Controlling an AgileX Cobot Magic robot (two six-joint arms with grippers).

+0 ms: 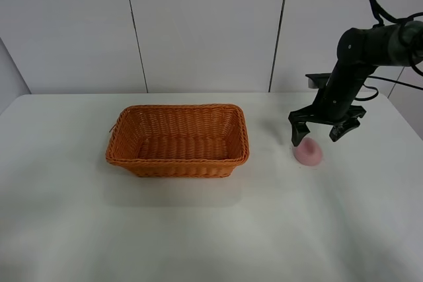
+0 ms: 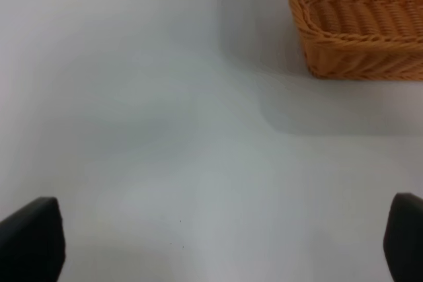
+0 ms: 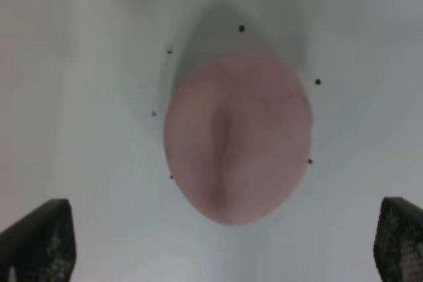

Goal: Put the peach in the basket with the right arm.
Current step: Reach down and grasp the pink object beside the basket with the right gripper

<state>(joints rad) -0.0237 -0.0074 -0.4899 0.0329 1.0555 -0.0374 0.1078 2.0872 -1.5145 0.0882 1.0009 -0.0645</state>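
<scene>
The pale-pink peach [image 1: 308, 153] lies on the white table, to the right of the orange-brown wicker basket [image 1: 178, 140]. My right gripper [image 1: 320, 135] hangs open just above and behind the peach, its two black fingers spread wider than the fruit. In the right wrist view the peach [image 3: 238, 135] fills the middle, with the fingertips [image 3: 39, 242] at the two lower corners, clear of it. The left gripper [image 2: 211, 242] is open, only its fingertips [image 2: 30, 239] showing at the frame edges, with a corner of the basket [image 2: 357, 24] ahead of it. The left arm is outside the exterior view.
The white table [image 1: 211, 229] stretches around the basket, with a white panelled wall [image 1: 205, 24] behind. The basket holds nothing that I can see.
</scene>
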